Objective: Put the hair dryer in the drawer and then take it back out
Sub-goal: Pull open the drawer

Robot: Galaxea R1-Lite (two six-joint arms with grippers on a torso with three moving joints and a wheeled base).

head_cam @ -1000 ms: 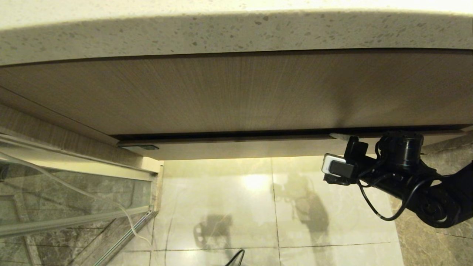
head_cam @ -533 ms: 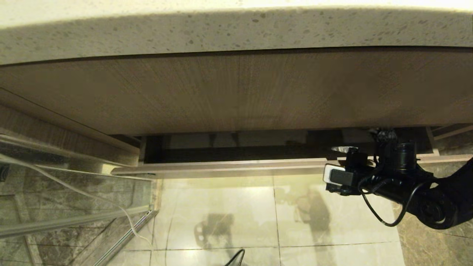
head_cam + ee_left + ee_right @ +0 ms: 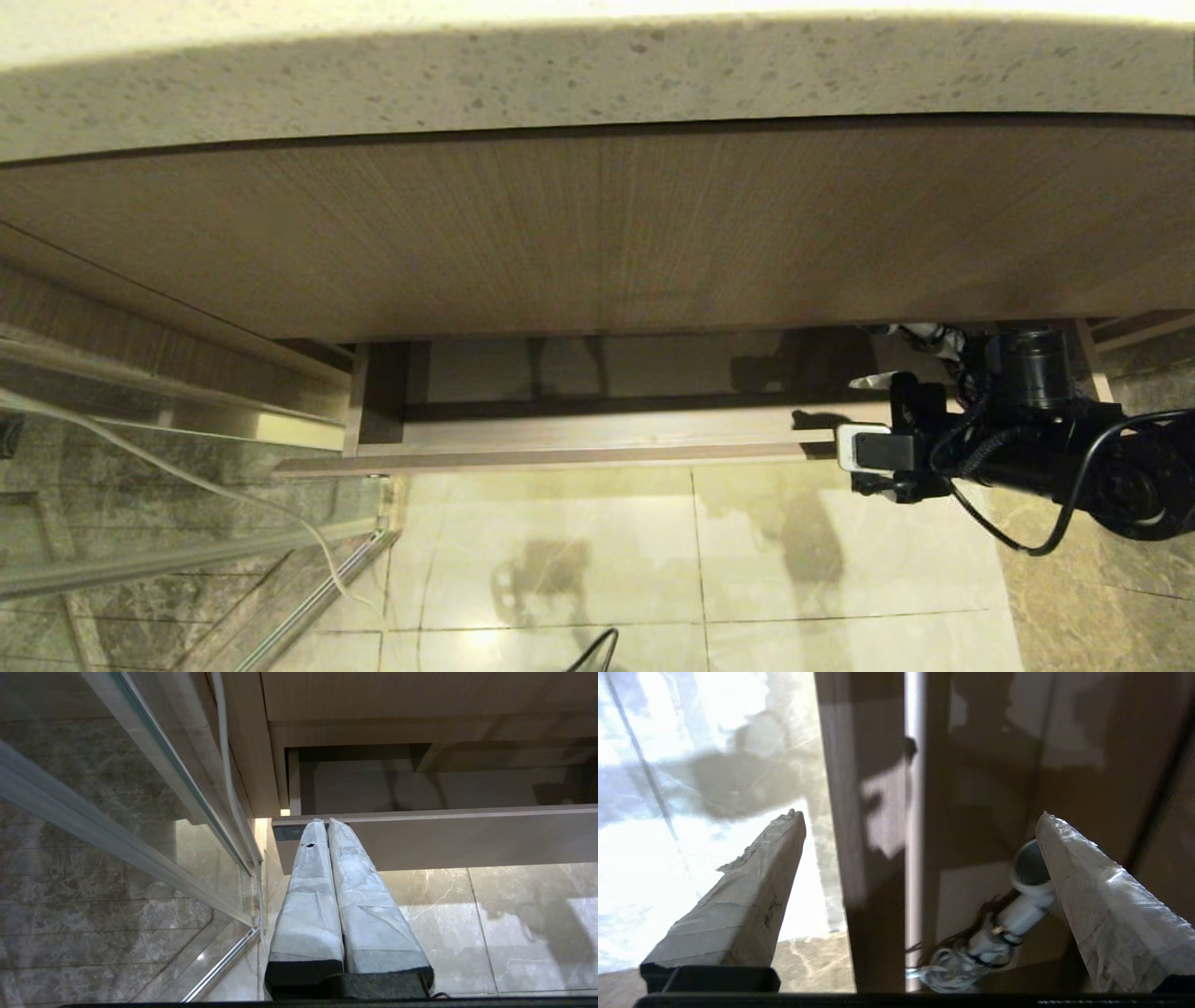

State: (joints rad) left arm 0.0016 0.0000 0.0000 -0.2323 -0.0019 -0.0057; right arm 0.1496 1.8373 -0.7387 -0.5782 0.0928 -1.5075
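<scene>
The right gripper (image 3: 864,381) sits at the right end of the drawer (image 3: 597,437), its padded fingers (image 3: 756,882) spread wide, one on each side of the drawer's front board and gripping nothing. A second ago that drawer was nearly shut under the tall wood panel (image 3: 597,233); now it stands pulled well out, with its pale floor showing along the whole width. That opens the way for the second half of the job, by my reading, because the hair dryer (image 3: 1020,905) lies inside, in the drawer's right end close behind the front board, its white head up against one finger and the bundled cord (image 3: 952,961) trailing off it. The left gripper (image 3: 322,823) hangs idle by the drawer's left corner, fingers pressed together and empty. Count it up: one drawer, one hair dryer, one cord bundle, two grippers. Next should come a reach in for the dryer.
</scene>
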